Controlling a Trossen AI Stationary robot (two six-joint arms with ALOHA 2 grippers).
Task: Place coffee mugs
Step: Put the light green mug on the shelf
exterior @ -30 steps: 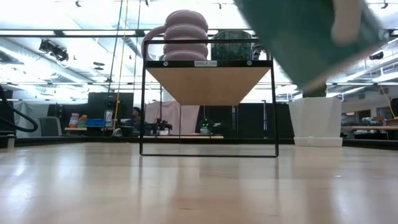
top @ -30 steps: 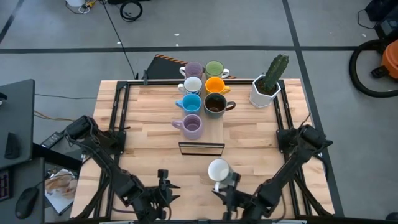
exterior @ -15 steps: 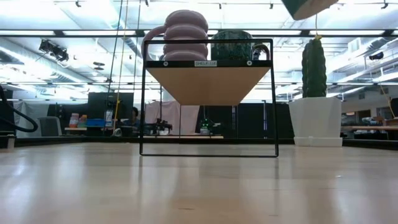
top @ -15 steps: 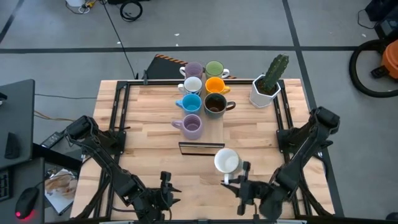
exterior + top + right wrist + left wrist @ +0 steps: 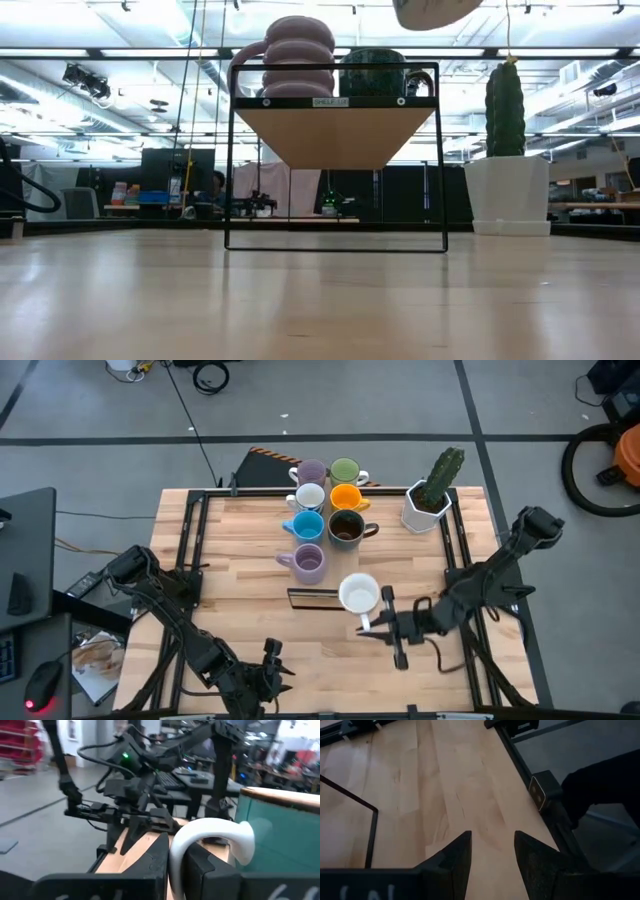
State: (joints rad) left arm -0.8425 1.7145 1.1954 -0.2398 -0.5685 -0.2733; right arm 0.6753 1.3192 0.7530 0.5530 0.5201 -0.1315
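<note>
- Above the near middle of the table (image 5: pixel 240 575), a teal mug (image 5: pixel 358 594) is held in the air by the right gripper (image 5: pixel 372 622), whose fingers are clamped on the mug's handle (image 5: pixel 212 837).
- In the right wrist view, the white handle is seen pinched between the two dark fingers (image 5: pixel 150 862), with the mug's body beside it.
- The held mug is seen from above just beside the near right corner of the small black wire shelf (image 5: pixel 323 598), its mouth facing up.
- In the low view, only the underside of the held mug (image 5: pixel 436 12) is seen, high over the shelf's right side.
- On the wooden shelf board, six mugs are set in two rows: a lilac mug (image 5: pixel 311 472) and a green mug (image 5: pixel 345 471) at the far end, then a patterned white mug (image 5: pixel 308 497) beside an orange mug (image 5: pixel 346 498), then a blue mug (image 5: pixel 306 526) beside a dark brown mug (image 5: pixel 346 529).
- A second lilac mug (image 5: pixel 308 563) is placed nearest on the left row; the spot to its right is not filled.
- A white pot with a green cactus (image 5: pixel 432 495) is placed on the table to the right of the shelf, well apart from the held mug.
- The left gripper (image 5: pixel 268 672) is kept low at the near left edge of the table, its fingers (image 5: pixel 456 860) parted with nothing between them.
</note>
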